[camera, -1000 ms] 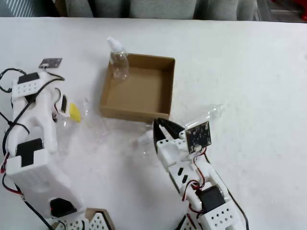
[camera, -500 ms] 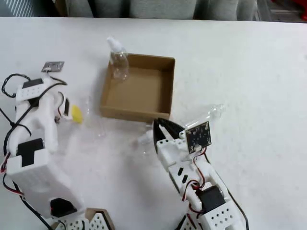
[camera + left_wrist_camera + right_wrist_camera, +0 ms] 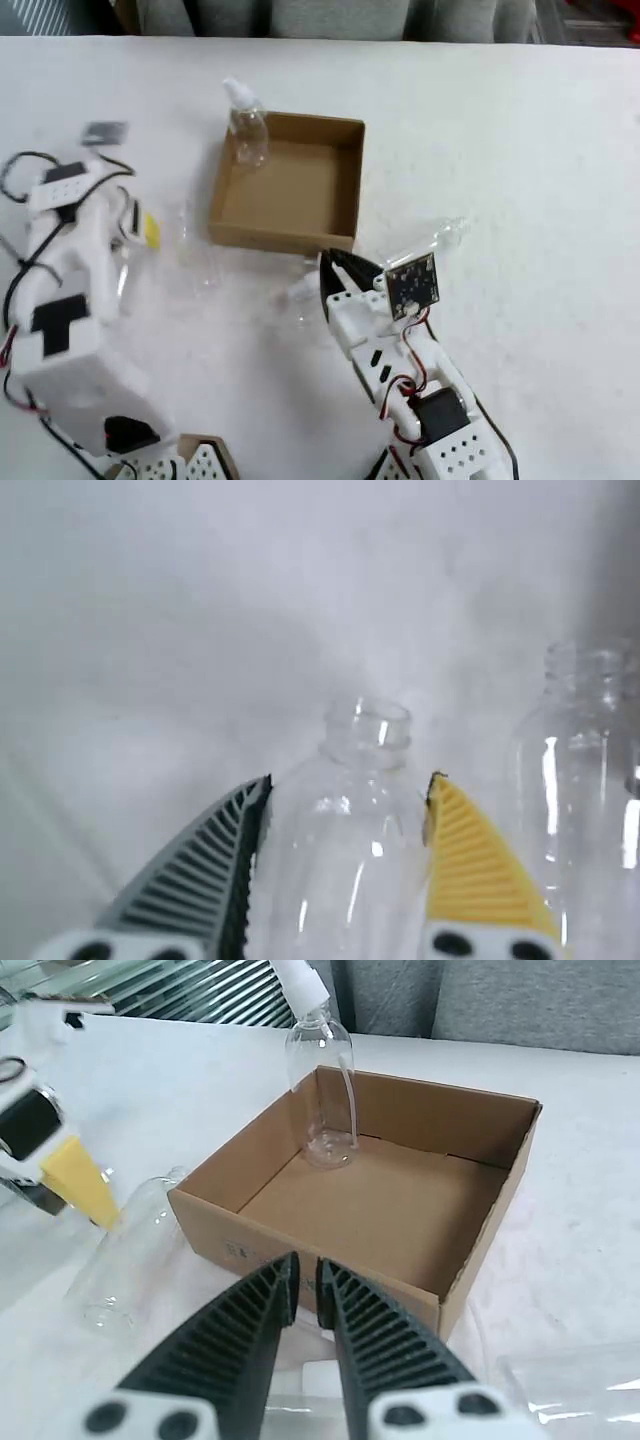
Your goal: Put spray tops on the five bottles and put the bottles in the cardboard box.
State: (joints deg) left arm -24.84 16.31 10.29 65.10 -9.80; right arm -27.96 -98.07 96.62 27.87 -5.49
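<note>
Uncapped bottle (image 3: 345, 875) was grasped in left end effector (image 3: 348, 780), open neck pointed out past the fingertips, left of cardboard box (image 3: 356, 185). Right end effector (image 3: 306, 1262) was clenched, empty. Spray top (image 3: 303, 291) lay just beside it on desk (image 3: 520, 150), right arm nearer.

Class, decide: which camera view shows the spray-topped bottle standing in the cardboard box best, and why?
The right wrist view: the spray-topped bottle stands side-on, top to base, in a corner of the cardboard box. The high view foreshortens it from above. The left wrist view faces two open bottles instead.
</note>
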